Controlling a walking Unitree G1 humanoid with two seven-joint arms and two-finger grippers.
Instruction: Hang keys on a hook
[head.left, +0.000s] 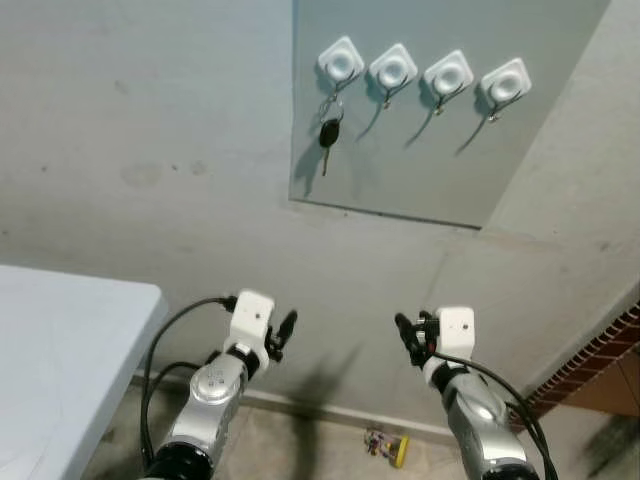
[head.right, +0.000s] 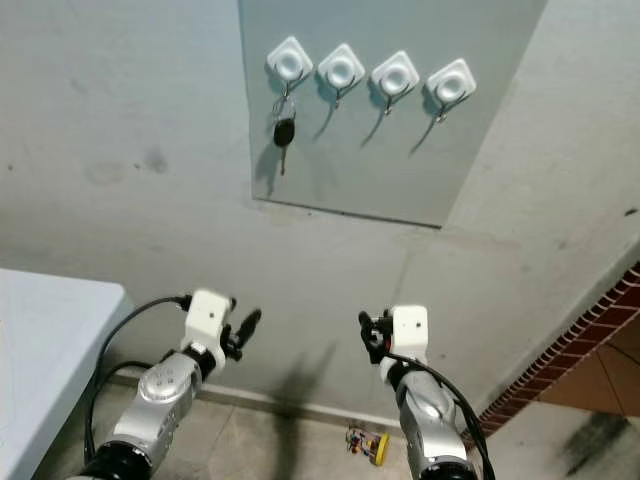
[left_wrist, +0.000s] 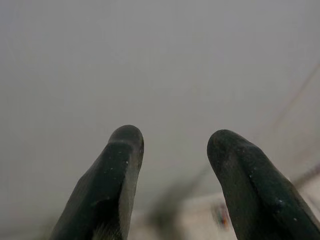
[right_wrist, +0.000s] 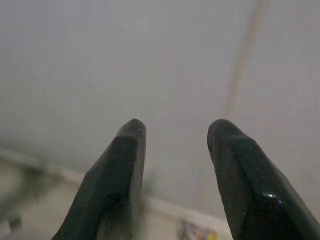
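Home entryway: wall hooks (head.left: 421, 72), brick edging (head.left: 590, 365).

The two eye views look from the robot's head, forward and a little down at a grey wall (head.left: 150, 120). They share almost the same scene: the panel (head.left: 400, 180) with four white hooks (head.right: 368, 70) far up on the wall, both arms near the bottom, and a bit of floor. Each wrist view sits close behind its own black fingers (left_wrist: 112, 175) (right_wrist: 120, 170) and faces the plain wall, with some floor low down.
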